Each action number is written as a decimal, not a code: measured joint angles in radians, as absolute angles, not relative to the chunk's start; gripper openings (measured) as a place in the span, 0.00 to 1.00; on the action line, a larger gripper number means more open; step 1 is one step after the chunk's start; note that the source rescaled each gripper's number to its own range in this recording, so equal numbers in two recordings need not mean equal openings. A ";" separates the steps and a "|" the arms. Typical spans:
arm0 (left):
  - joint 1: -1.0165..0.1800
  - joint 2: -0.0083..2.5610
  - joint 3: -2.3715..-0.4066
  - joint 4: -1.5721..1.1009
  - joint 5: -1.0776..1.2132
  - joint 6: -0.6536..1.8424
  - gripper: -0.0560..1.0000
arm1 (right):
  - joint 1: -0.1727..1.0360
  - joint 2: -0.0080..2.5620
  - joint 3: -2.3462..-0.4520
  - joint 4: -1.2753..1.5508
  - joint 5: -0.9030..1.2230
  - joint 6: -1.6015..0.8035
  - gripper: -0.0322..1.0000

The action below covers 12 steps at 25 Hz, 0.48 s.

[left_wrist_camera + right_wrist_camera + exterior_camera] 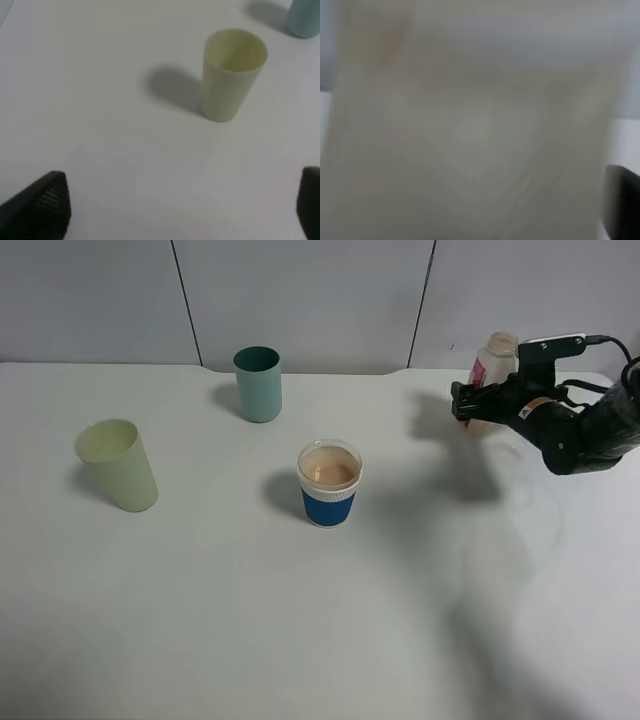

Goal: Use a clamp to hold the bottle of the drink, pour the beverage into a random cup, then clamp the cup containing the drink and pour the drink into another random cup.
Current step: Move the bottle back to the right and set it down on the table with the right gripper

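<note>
A pale yellow-green tumbler (117,465) stands upright on the left part of the white table (300,630). It is wider at the mouth than at the base, and its inside is the same pale colour as its wall. It throws a soft shadow on the table just beside it. The left wrist view shows the same tumbler (232,75) standing on bare table. Behind the table's far edge runs a grey wall (310,300) of flat panels divided by thin dark seams.

teal tumbler (258,385), blue-banded cup (328,506), beige drink (328,470)
</note>
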<state>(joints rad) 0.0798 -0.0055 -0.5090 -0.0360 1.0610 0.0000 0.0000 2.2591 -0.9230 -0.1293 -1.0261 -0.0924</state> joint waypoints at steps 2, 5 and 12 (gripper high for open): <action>0.080 -0.006 -0.509 -0.036 1.061 0.000 0.69 | 0.000 2.215 -0.923 -0.126 -0.973 -0.092 0.79; 0.080 -0.006 -0.509 -0.036 1.061 0.000 0.69 | 0.000 2.175 -0.923 -0.124 -0.914 -0.092 0.82; 0.080 -0.006 -0.509 -0.036 1.061 0.000 0.69 | 0.008 2.117 -0.923 -0.124 -0.832 -0.107 0.83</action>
<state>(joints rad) 0.0798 -0.0055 -0.5090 -0.0360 1.0610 0.0000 0.0078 2.1166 -0.9230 -0.1236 -0.8321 -0.1066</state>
